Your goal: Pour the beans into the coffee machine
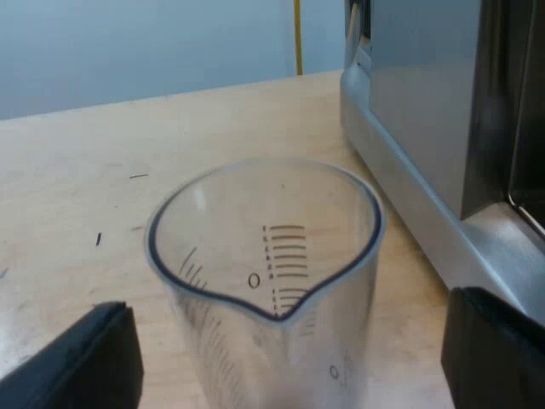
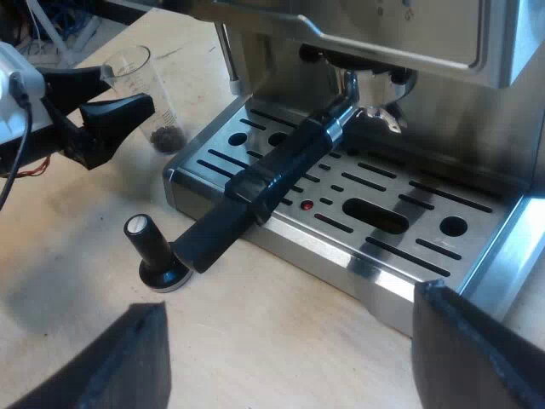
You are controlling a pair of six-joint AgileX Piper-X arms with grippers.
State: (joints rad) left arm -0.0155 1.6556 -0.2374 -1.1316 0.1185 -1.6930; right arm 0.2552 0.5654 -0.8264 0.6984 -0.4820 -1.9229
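While the left pincer (image 1: 285,341) stands apart, the measuring glass (image 1: 264,273) sits upright between its fingers on the counter (image 1: 85,170), untouched, close beside the coffee machine (image 1: 426,102). Its bottom holds a few beans (image 2: 166,135). The right pincer (image 2: 289,332) is also apart and empty, with the tamper (image 2: 153,247) and holder handle (image 2: 255,187) just ahead of it.

Clear measuring glass (image 1: 268,281) with dark graduation lines; dark beans (image 2: 166,135) within. Brushed-silver espresso machine (image 2: 409,34). Silver drip tray (image 2: 324,256) patterned with black slots and one red dot (image 2: 306,205). Black holder handle (image 2: 264,183). Black-knobbed tamper (image 2: 152,249), silver base. Pale wood-grain tabletop (image 1: 77,179). Black left tool (image 1: 289,341) and right tool (image 2: 294,349).
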